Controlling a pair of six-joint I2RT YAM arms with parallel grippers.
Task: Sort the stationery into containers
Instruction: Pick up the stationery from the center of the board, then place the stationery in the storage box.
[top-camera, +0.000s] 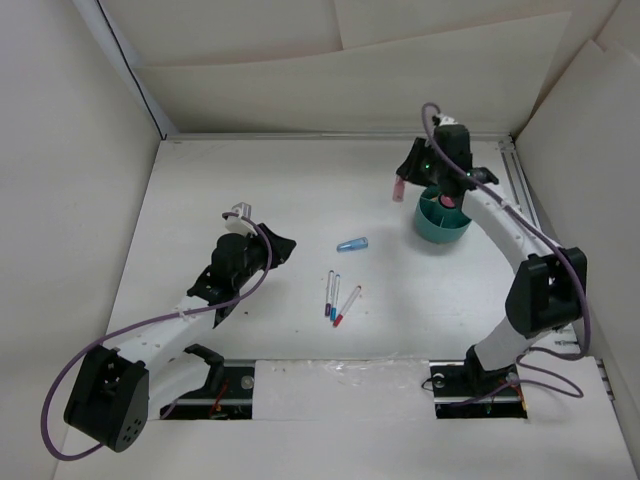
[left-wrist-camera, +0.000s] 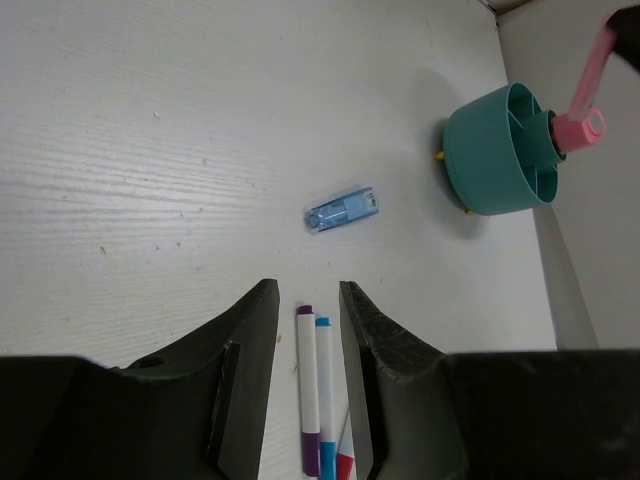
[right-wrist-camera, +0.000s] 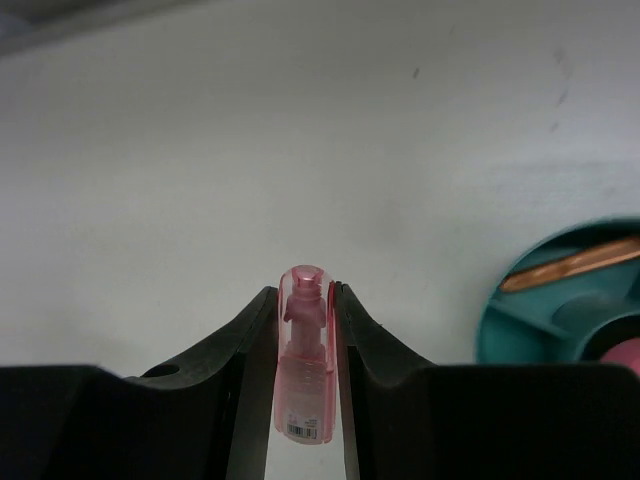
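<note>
Right end effector (right-wrist-camera: 304, 290) is clamped on the pink marker (right-wrist-camera: 303, 385), pinched across the barrel with the cap end poking past the fingertips. It hangs in the air just beside the teal organiser cup (right-wrist-camera: 492, 325), not over it yet. The marker looks like light, stiff, smooth plastic, so my guess is it can pivot in the pads. A mid-barrel hold is the right place. Cup contents: an orange marker (right-wrist-camera: 570, 265) lies in one outer compartment, and a pink-capped item (top-camera: 448, 200) sits near the centre, exact compartment unclear. Left end effector (left-wrist-camera: 306, 286) is open and empty, well above the table (top-camera: 250, 180). The three thin white pens (top-camera: 335, 295) lie just ahead of it, side by side, two of them touching. They're thin and sit flat, so probably fiddly: take one across the barrel at mid-length. The light blue marker (left-wrist-camera: 342, 211) lies alone between pens and cup. It's chunky, so the easier grab.
</note>
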